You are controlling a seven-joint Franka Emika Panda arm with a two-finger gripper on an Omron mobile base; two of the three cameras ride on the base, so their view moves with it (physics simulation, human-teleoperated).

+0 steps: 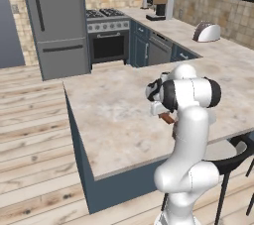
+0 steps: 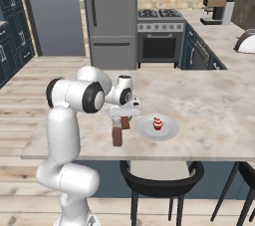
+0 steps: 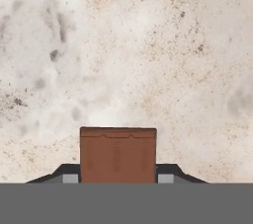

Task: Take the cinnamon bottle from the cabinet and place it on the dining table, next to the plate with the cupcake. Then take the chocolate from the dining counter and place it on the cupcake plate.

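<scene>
The flat brown rectangular chocolate bar sits pinched between the gripper's dark jaws, seemingly lifted above the beige marble-patterned dining counter.

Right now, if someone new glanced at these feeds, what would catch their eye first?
The white arm bent low over the marble island top, its gripper shut on the brown chocolate, which the hand view shows clamped between the fingertips. Next, the red-topped cupcake on its grey plate near the island's front edge, with the cinnamon bottle upright beside the plate, close under the gripper.
</scene>
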